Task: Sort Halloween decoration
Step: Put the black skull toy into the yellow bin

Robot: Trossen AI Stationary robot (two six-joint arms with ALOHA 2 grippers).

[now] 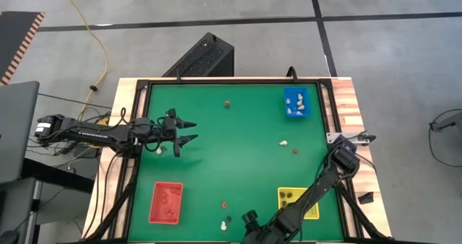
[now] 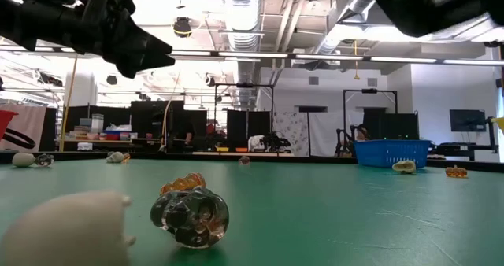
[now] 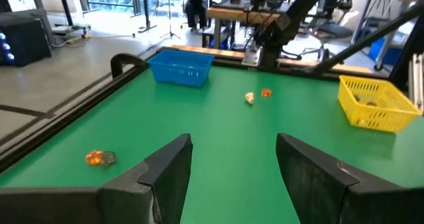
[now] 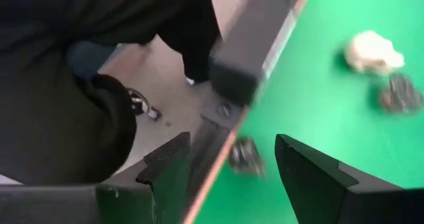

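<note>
Trinkets [image 1: 284, 143] dot green table [image 1: 238, 157] before workshop benches.

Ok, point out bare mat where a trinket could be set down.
Widest free patch: mid-mat between left gripper, blue tray and yellow tray. Crowded: near edge by right gripper, where loose trinkets lie beside red tray.

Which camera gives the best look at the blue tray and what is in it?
The high view: it looks straight down into the blue tray, showing whitish trinkets inside. The low view and the left wrist view show only its side wall, contents hidden. The right wrist view does not show it.
</note>
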